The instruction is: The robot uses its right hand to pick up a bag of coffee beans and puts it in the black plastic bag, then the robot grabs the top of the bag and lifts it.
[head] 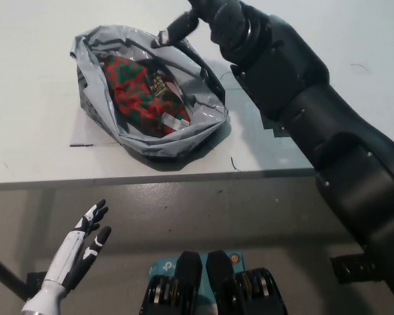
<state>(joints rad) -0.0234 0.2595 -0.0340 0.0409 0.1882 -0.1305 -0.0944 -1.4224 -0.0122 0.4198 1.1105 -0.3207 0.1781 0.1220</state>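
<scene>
**Coffee bag lies inside the open plastic bag**

The red-and-green patterned bag of coffee beans lies on its side inside the grey-black crumpled plastic bag, whose mouth gapes wide on the white table. A dark label shows on the coffee bag's upper face, and it rests below and to the left of the black fingers, apart from them.

The black right hand hangs over the far rim of the plastic bag at the picture's top edge. One of its fingers reaches down to the rim and looks to touch it; the rest of the hand is cut off by the frame, so whether the fingers are spread or closed cannot be told.

The white left hand rests low at the lower left, below the table edge, its fingers loosely apart and holding nothing, well away from both bags.
</scene>
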